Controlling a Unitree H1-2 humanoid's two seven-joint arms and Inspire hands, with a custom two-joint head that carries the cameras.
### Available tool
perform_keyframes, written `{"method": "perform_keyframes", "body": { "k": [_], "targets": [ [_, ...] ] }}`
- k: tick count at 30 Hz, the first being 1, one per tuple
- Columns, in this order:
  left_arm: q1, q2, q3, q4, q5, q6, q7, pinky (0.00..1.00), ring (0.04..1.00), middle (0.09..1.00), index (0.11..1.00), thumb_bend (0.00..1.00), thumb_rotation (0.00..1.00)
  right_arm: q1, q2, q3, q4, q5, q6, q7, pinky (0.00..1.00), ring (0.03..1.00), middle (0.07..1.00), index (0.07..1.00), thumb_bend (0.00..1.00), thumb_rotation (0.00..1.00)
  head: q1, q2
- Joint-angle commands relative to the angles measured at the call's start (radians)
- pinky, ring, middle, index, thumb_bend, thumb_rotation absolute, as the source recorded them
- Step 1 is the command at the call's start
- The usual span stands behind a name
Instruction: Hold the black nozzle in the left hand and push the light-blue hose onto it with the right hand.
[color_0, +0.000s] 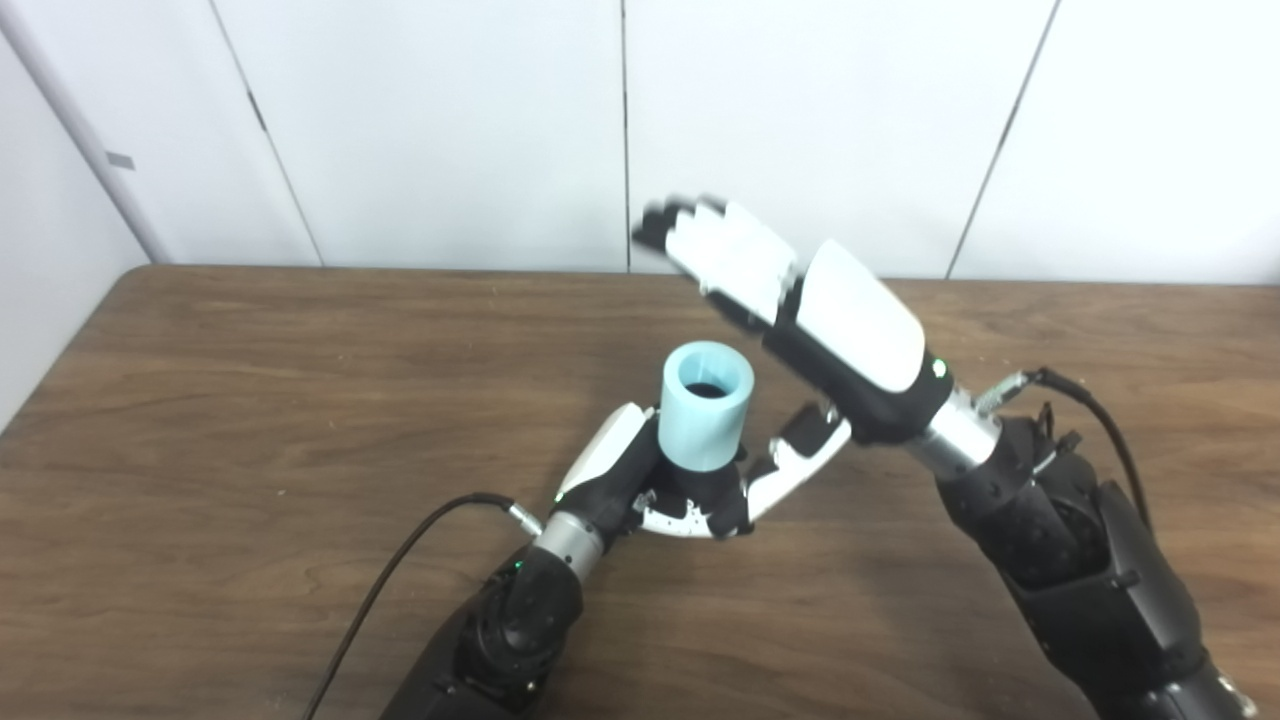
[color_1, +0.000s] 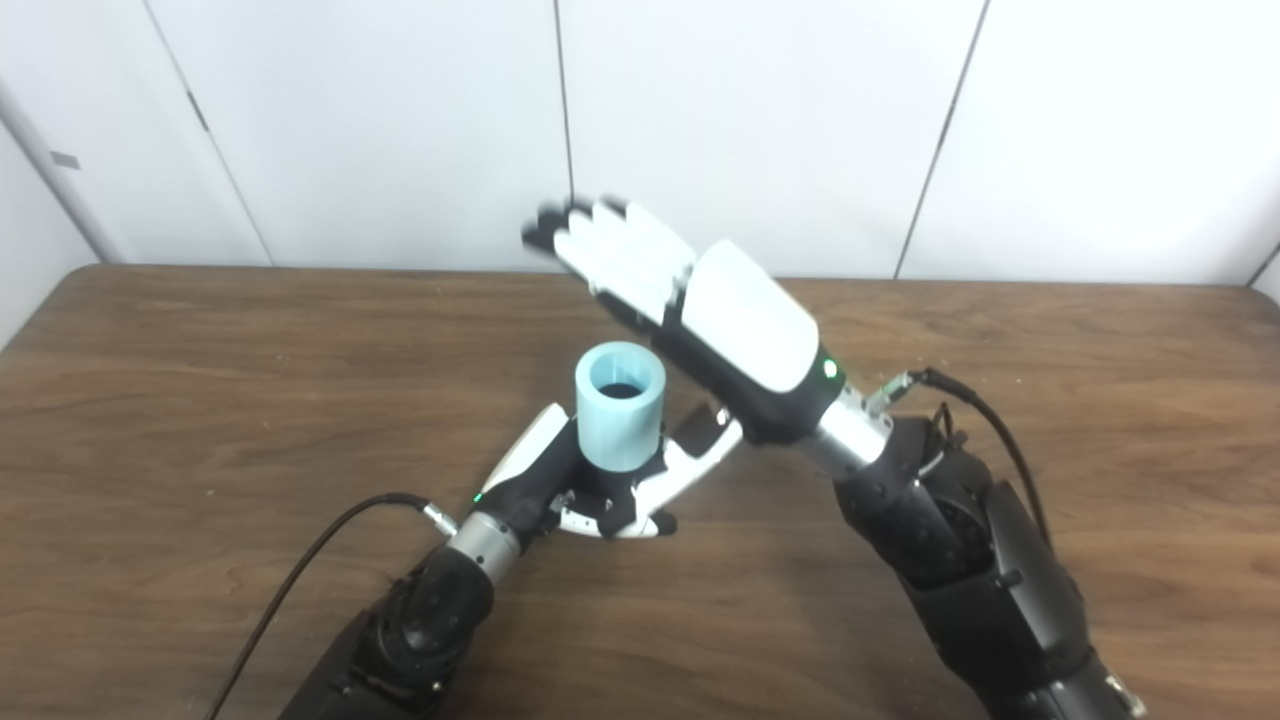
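A short light-blue hose stands upright with its open end up. Inside its mouth something black shows, the nozzle, mostly hidden by the hose. My left hand is shut around the base of this piece, holding it just above the brown table. My right hand is raised to the right of and above the hose, open, fingers stretched flat toward the wall and slightly blurred. It touches nothing; only its thumb hangs low near the left hand's fingertips.
A black cable runs from the left wrist toward the table's front edge. Another cable loops off the right wrist. White wall panels stand behind the table's far edge.
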Motion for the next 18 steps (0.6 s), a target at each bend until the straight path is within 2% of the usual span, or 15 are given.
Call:
{"method": "perform_keyframes", "body": {
  "k": [1,6,9,11,16,17,18],
  "targets": [
    [0.036,0.001,-0.026,0.036,-0.005,0.075,-0.075,1.00,0.923,0.783,0.484,0.52,0.08,-0.023,-0.010,-0.061,-0.021,0.019,-0.016,-0.058,1.00,1.000,1.000,1.000,1.00,0.74,0.001,-0.001],
    [0.038,-0.006,-0.016,0.052,-0.026,0.045,-0.063,1.00,0.921,0.785,0.484,0.52,0.08,0.039,0.019,-0.160,0.004,0.003,0.007,-0.109,1.00,1.000,1.000,1.000,1.00,0.76,0.005,-0.001],
    [0.037,-0.003,-0.015,0.059,-0.026,0.030,-0.061,1.00,0.926,0.784,0.485,0.52,0.08,0.086,0.025,-0.205,0.042,-0.018,0.013,-0.154,1.00,1.000,1.000,1.000,1.00,0.84,0.005,-0.001],
    [0.040,0.002,-0.018,0.062,-0.024,0.021,-0.062,1.00,0.927,0.783,0.485,0.52,0.08,0.140,0.046,-0.244,0.048,0.014,0.040,-0.179,1.00,1.000,1.000,1.000,1.00,0.86,0.002,-0.003],
    [0.043,0.016,-0.016,0.042,-0.023,0.016,-0.067,1.00,0.923,0.799,0.492,0.52,0.09,0.225,0.102,-0.280,0.030,0.064,0.106,-0.179,1.00,1.000,1.000,1.000,1.00,0.86,0.004,-0.003],
    [0.043,0.024,-0.012,0.030,-0.024,0.014,-0.066,1.00,0.918,0.840,0.699,0.72,0.21,0.246,0.117,-0.283,0.036,0.077,0.115,-0.182,1.00,1.000,1.000,1.000,1.00,0.86,0.005,-0.004],
    [0.042,0.033,-0.002,0.018,-0.028,0.012,-0.064,1.00,0.922,0.882,0.826,0.81,0.27,0.266,0.132,-0.287,0.045,0.095,0.122,-0.186,1.00,1.000,1.000,1.000,1.00,0.86,0.006,-0.004]
  ]
}}
